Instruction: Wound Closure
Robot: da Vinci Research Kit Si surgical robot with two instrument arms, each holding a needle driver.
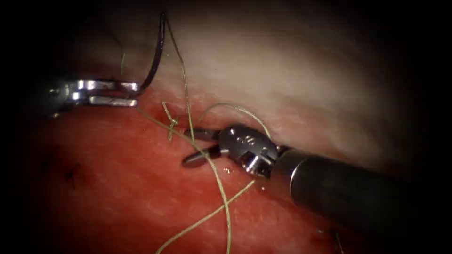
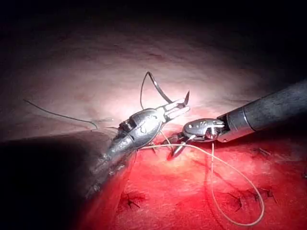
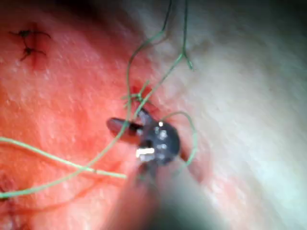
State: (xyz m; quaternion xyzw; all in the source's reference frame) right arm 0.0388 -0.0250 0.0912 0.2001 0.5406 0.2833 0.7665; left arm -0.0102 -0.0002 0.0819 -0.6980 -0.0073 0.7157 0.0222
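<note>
Dark stitches [image 2: 130, 201], red fluid [image 1: 141, 188]

We see the tissue [image 1: 141, 188] red and wet-looking below, pale cream above — the thread [image 1: 221, 188] a yellowish green. The needle [image 1: 157, 56] is dark; the right tool [image 1: 197, 146] and left tool [image 1: 127, 94] are shiny silver, their shafts dark grey.

You will find no readable text, label, brand, number or sign on anything here; faint marks on one tool's wrist stay illegible.
</note>
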